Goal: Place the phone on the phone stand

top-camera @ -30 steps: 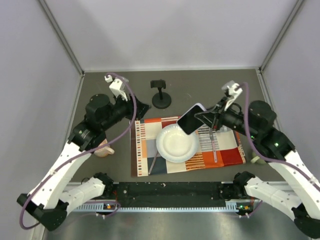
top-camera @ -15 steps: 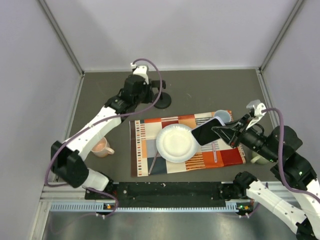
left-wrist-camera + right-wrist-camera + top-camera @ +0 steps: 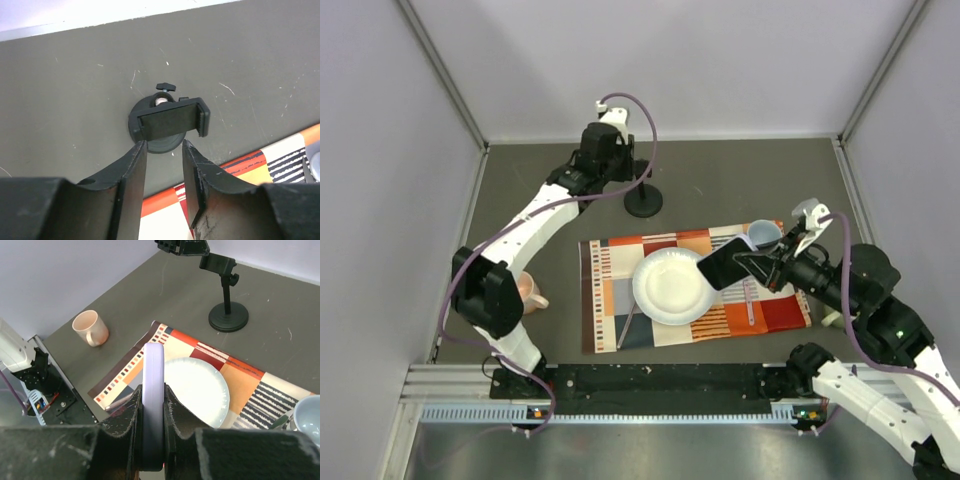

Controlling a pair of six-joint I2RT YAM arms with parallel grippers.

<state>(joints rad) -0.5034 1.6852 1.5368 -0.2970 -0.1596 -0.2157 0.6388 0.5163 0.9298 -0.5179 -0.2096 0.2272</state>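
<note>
**Phone in transit:** The phone (image 3: 725,268) is seen pinched edge-on in the right gripper (image 3: 152,396). It is held in the air over the striped placemat (image 3: 610,300), beside the white plate (image 3: 672,286). It is well apart from the phone stand (image 3: 643,203) at the far side of the table (image 3: 720,180). The left gripper (image 3: 162,145) is poised just above the stand, its jaws parted and nothing shown between them. The carrying step is judged to be under way. The phone would best be brought across steadily, turned to line up with the cradle (image 3: 170,120), and released only once seated. The stand might be steadied first, since tipping looks possible.
</note>
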